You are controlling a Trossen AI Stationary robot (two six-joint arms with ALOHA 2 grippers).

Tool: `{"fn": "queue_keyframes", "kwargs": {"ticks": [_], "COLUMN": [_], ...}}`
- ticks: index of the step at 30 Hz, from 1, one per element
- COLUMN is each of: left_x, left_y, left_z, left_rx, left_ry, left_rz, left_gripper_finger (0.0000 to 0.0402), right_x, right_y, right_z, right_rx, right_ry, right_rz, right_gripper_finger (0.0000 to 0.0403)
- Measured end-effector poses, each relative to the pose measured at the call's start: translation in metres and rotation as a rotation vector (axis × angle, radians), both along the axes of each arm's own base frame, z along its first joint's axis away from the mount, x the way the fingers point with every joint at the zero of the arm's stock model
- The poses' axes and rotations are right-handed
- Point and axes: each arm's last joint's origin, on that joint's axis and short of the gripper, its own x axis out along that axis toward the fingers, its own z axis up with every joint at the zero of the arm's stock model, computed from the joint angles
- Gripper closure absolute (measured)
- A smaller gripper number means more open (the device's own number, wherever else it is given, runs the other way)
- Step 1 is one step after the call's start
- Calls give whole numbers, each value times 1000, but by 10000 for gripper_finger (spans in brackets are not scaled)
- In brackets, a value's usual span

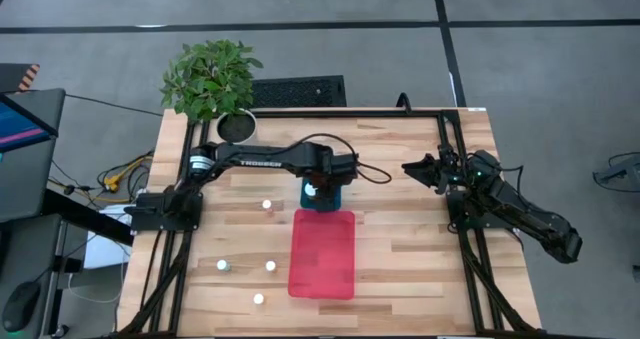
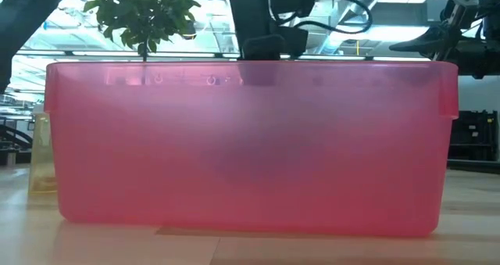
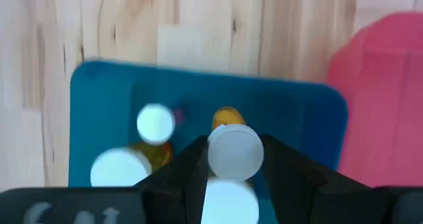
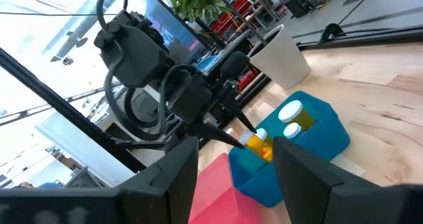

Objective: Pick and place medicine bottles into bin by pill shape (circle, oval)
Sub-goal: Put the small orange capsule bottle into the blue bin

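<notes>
I hold the left gripper (image 3: 234, 159) above the blue bin (image 3: 99, 98) — jaws clamped on a white-capped medicine bottle (image 3: 234, 151) — best released low, clear of bottles already inside.

The dark left arm is stretched across the worktop toward its middle, and its two-fingered left hand (image 3: 234, 159) is clamped on a white-capped orange medicine bottle (image 3: 234, 150). The dark right arm is kept folded at the right edge, its right hand (image 4: 234, 159) spread apart.
</notes>
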Motion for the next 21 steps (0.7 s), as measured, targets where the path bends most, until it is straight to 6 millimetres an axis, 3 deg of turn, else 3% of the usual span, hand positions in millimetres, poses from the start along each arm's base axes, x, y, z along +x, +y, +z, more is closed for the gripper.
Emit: {"fn": "queue_keyframes", "kwargs": {"ticks": [10,16,21], "left_x": [2,8,9], "left_y": [0,0,2], "left_z": [-14,-40,-38], "left_rx": [14,12,28], "left_ry": [-4,80,83], "left_rz": [-65,-95,-71], "left_gripper_finger": [278,278,278], "right_x": [0,0,0], "right_y": [0,0,0], "right_z": [0,0,0], "right_rx": [0,0,1], "right_ry": [0,0,2], "right_rz": [0,0,0], "right_gripper_finger": [198,198,198]}}
